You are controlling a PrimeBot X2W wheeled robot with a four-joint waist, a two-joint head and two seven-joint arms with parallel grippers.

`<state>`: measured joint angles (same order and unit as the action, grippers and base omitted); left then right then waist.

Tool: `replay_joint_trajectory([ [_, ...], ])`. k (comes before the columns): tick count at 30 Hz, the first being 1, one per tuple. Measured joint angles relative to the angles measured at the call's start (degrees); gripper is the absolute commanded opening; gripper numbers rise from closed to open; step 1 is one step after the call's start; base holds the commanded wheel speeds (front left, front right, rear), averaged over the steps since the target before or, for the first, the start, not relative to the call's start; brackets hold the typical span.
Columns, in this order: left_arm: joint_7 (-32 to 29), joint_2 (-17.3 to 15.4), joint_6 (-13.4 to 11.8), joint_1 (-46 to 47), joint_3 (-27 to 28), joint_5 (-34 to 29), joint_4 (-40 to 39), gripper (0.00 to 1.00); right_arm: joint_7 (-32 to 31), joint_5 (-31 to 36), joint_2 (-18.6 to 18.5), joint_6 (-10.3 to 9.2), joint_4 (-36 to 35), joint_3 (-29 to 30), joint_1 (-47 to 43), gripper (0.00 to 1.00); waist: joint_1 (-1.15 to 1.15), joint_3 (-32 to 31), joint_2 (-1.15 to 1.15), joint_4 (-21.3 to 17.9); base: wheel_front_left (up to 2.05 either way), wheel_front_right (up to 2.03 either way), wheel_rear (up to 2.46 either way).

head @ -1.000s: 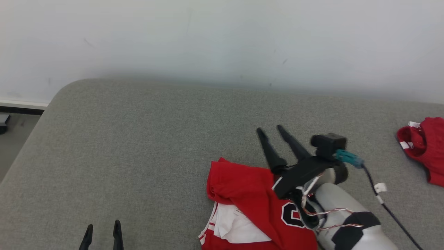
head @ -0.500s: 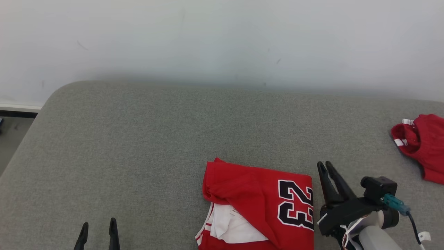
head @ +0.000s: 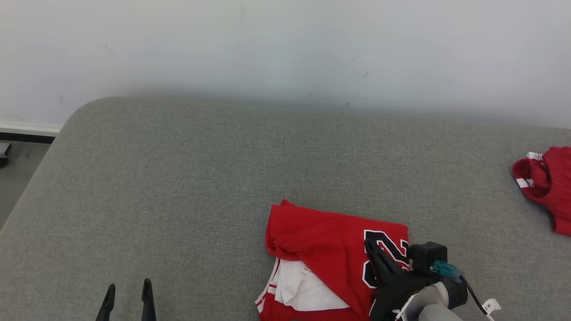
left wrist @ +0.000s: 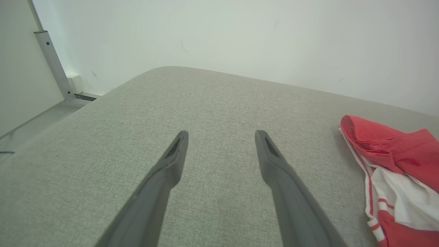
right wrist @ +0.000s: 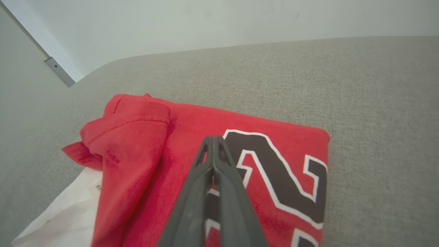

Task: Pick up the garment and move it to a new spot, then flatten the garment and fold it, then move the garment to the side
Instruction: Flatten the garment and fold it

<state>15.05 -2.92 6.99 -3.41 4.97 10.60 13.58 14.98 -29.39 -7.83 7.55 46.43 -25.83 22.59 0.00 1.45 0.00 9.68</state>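
The right claw (right wrist: 213,140), wide a second ago, is now pressed shut over the black number on the folded garment (head: 323,234), at the near edge of the grey padded surface (head: 178,178). It seems to pinch nothing. The left claw (left wrist: 222,135) stays wide and empty. Folding looks unfinished; moving aside remains too.

This is a plain indoor room, a bit like a bedroom. A big soft grey pad (head: 178,187), like a bed, sits by a bare white wall (head: 285,44) at 12 o'clock. Grey floor (head: 18,178) shows at 9 o'clock. A red jersey shirt (head: 321,240) lies on the pad at 5 o'clock.
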Motion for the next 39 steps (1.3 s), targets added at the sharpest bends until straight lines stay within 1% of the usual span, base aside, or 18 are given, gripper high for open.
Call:
replay_joint_trajectory([
  [7,0.0,0.0,0.1,0.4,-0.7,0.0,0.2,1.0,0.0,-1.9,1.7,0.0,6.5,-3.4,2.7,0.0,0.0,0.4,0.0,1.1,0.0,0.0,0.0],
  [12,0.0,0.0,0.1,1.1,-1.2,0.0,0.3,1.0,0.0,-2.7,2.5,0.0,8.3,-4.9,3.5,0.0,0.0,0.9,0.0,1.9,0.0,0.0,0.0],
  [19,0.0,0.0,0.1,1.2,-1.0,-0.4,0.2,1.0,0.0,-3.4,3.7,0.0,4.7,-7.3,3.6,0.0,0.0,1.2,0.0,3.4,0.0,0.0,0.0],
  [22,0.0,0.0,0.1,1.2,-1.0,-0.3,0.2,1.0,0.0,-3.9,4.4,0.0,1.8,-10.5,1.9,0.0,0.0,1.2,0.0,3.5,0.0,0.0,0.0],
  [27,0.0,0.0,0.1,1.2,-1.2,-0.1,0.4,1.0,0.0,-6.3,4.7,0.0,1.1,-17.7,-0.7,0.0,0.0,1.1,0.0,3.5,0.0,0.0,0.0],
  [29,0.0,0.0,0.1,1.2,-1.2,-0.1,0.4,1.0,0.0,-7.3,4.8,0.0,0.5,-19.3,-0.9,0.0,0.01,1.0,0.0,3.3,0.0,0.0,0.0],
  [30,0.0,0.0,0.1,1.1,-0.9,-0.1,0.3,1.0,0.0,-8.6,4.8,0.0,-2.1,-19.3,-0.6,0.0,0.01,0.9,0.0,2.8,0.0,0.0,0.0],
  [32,0.0,0.0,0.1,1.0,-0.6,-0.2,0.1,1.0,0.0,-8.3,4.4,0.0,-5.9,-16.3,0.1,0.0,0.01,0.8,0.0,2.0,0.0,0.0,0.0],
  [33,0.0,0.0,0.1,0.9,-0.5,-0.2,0.0,1.0,0.0,-7.0,3.2,0.0,-9.0,-12.6,0.0,0.0,0.01,0.6,0.0,1.4,0.0,0.0,0.0],
  [35,0.0,0.0,0.1,0.7,-0.4,-0.2,-0.2,1.0,0.0,-5.4,1.4,0.0,-12.3,-8.3,-0.4,0.0,0.01,0.4,0.0,0.8,0.0,0.0,0.0],
  [36,0.0,0.0,0.1,0.0,-0.4,-0.5,-1.1,1.0,0.0,-1.2,-1.2,0.0,-18.9,0.5,-3.6,0.0,0.01,-0.3,0.0,-0.6,0.0,0.0,0.0],
  [37,0.0,0.0,0.1,0.0,-0.3,-0.5,-1.5,1.0,0.0,-0.3,-1.6,0.0,-20.3,2.7,-4.6,0.0,0.01,-0.4,0.0,-1.0,0.0,0.0,0.0],
  [38,0.0,0.0,0.1,-0.1,-0.2,-0.6,-2.1,1.0,0.0,1.6,-2.0,0.0,-22.8,8.9,-6.9,0.06,0.01,-0.7,0.0,-1.8,0.0,0.0,0.0],
  [39,0.0,0.0,0.1,-0.2,0.0,-0.7,-2.3,1.0,0.0,2.4,-1.9,0.0,-24.1,11.8,-8.0,0.0,0.01,-0.8,0.0,-2.2,0.0,0.0,0.0],
])
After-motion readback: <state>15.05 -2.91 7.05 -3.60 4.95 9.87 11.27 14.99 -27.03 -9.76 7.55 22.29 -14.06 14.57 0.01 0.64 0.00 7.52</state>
